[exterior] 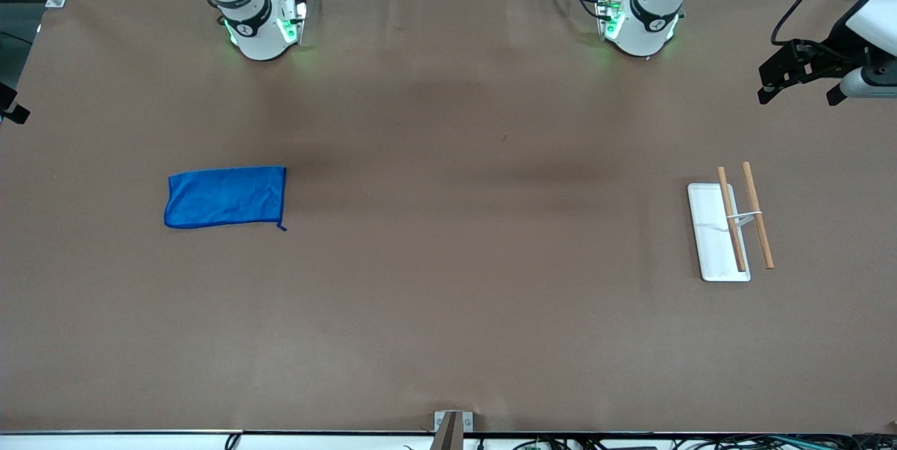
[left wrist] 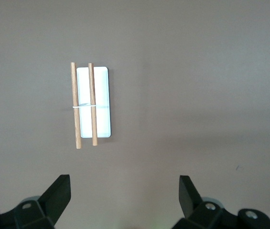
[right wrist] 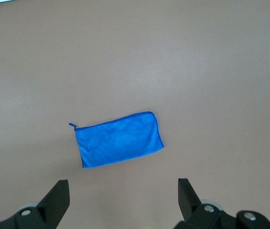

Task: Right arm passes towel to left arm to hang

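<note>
The blue towel (exterior: 226,198) lies flat on the brown table toward the right arm's end, its small loop at the corner nearest the front camera. It also shows in the right wrist view (right wrist: 119,139). My right gripper (right wrist: 123,183) is open and empty, high over the table beside the towel; its fingertip shows at the edge of the front view. My left gripper (left wrist: 125,181) is open and empty, high over the table beside the rack. It shows at the edge of the front view (exterior: 799,94), at the left arm's end.
A white tray (exterior: 709,243) with two wooden rods (exterior: 731,219) held over it stands toward the left arm's end; it also shows in the left wrist view (left wrist: 102,90). The right arm's base (exterior: 259,26) and the left arm's base (exterior: 641,19) stand at the table's back edge.
</note>
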